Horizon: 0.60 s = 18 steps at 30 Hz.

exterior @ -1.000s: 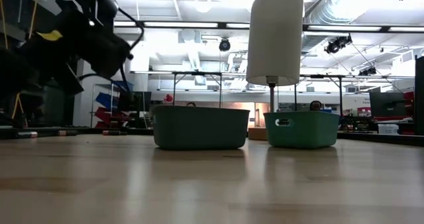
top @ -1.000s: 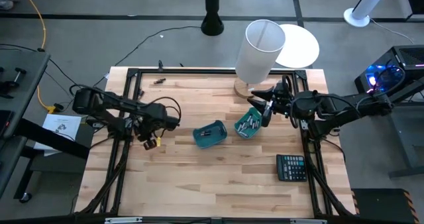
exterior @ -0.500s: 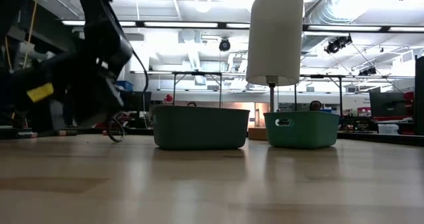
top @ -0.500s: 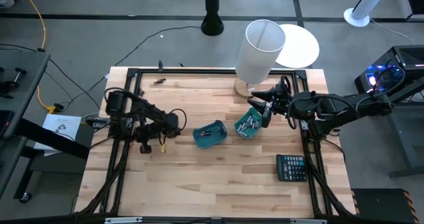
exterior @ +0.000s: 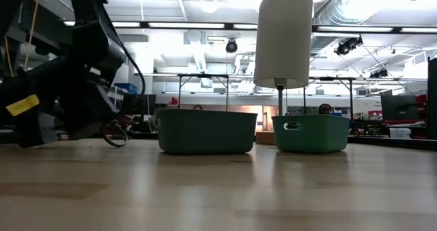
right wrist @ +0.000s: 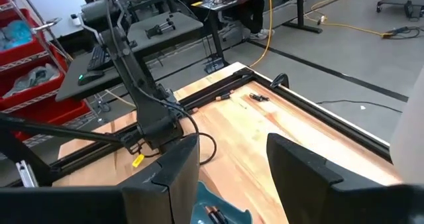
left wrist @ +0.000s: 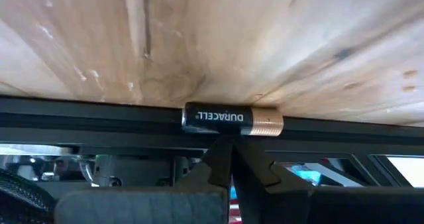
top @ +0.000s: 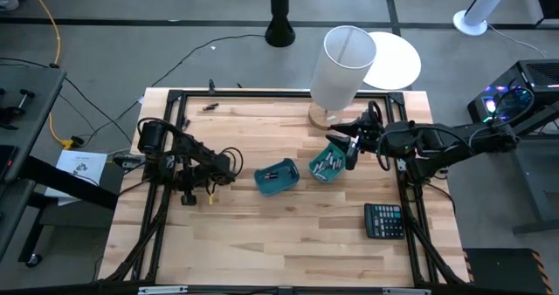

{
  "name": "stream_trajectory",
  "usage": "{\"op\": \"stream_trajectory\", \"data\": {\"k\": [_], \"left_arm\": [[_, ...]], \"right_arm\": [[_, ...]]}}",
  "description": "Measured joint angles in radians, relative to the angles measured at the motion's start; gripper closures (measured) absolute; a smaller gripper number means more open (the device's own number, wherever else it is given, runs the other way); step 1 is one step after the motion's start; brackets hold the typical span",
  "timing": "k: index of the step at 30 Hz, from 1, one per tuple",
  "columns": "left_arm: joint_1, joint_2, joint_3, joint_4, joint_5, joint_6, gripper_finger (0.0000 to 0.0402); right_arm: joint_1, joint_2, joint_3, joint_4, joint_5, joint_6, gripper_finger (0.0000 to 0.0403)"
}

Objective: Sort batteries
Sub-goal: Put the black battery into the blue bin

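The left gripper (left wrist: 228, 159), fingers pinched together and empty, sits right beside the battery (left wrist: 232, 120), which lies crosswise to it against the surface's black rail (left wrist: 99, 111). Right gripper (right wrist: 232, 177) hangs partly open over the bin (top: 328, 164), well apart, so left is nearer.

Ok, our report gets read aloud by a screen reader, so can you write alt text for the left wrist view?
A black-and-copper Duracell battery lies on its side against a black frame rail at the edge of the wooden table. The left gripper, fingers closed together, points at it from just short of touching.
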Motion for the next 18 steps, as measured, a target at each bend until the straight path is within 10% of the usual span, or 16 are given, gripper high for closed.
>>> {"op": "stream_trajectory", "data": {"k": [18], "left_arm": [[-0.002,-0.004,0.134,0.013,0.023,-0.04,0.0401]], "right_arm": [[0.0,0.0,0.0,-0.007,0.055,0.0,0.0231]]}}
